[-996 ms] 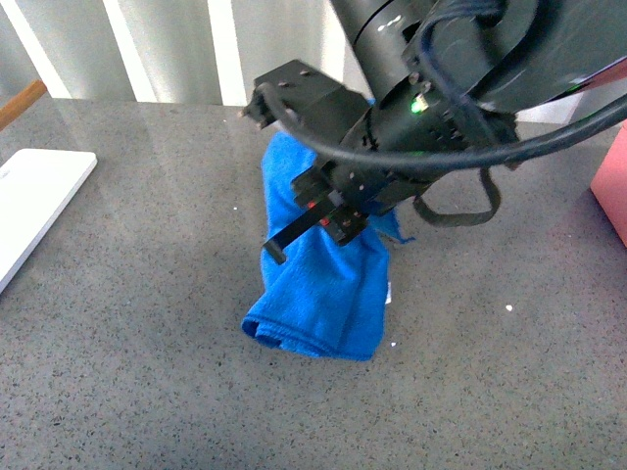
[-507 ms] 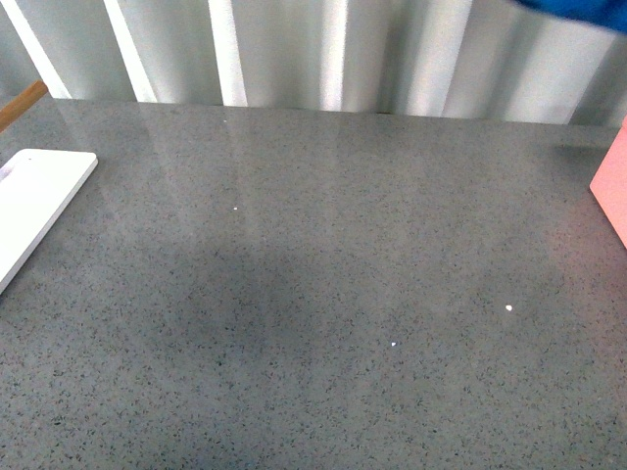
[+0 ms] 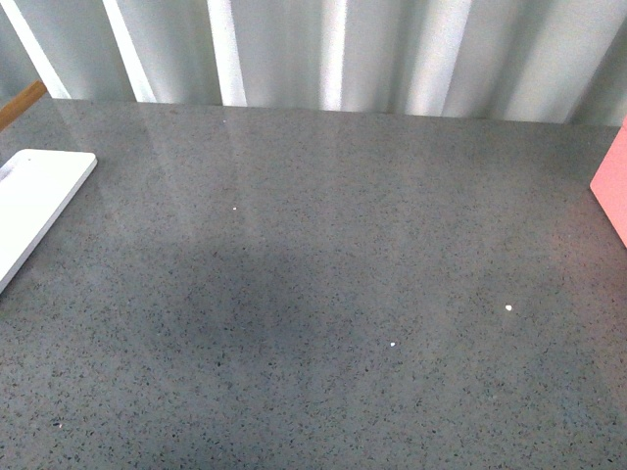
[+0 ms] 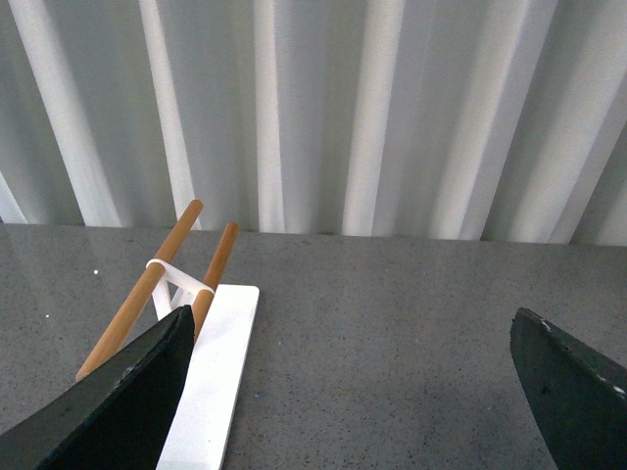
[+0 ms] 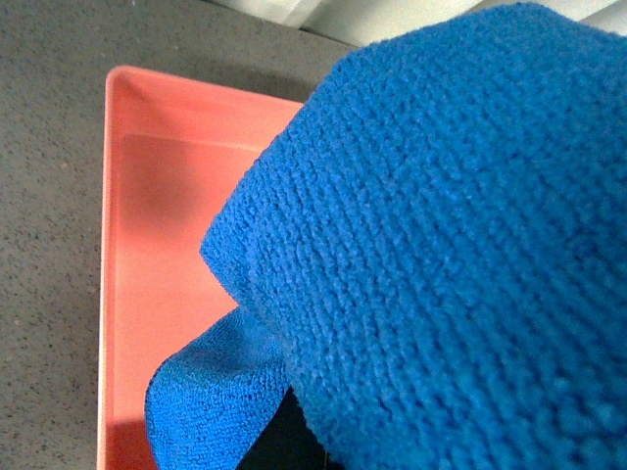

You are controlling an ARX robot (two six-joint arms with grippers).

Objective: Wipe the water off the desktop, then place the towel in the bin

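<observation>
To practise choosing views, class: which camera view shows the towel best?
The right wrist view: the blue towel fills most of it, its ribbed weave clear, in front of the pink bin. The front and left wrist views show none of it.

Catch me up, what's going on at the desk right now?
The towel is off the desktop and fills the right wrist view, hanging above the pink bin. The right end effector is hidden behind the cloth, but it is gripping the towel. The front view shows the desktop with a white tray at its left and the bin's corner at the right. The left end effector is open, holding nothing.
</observation>
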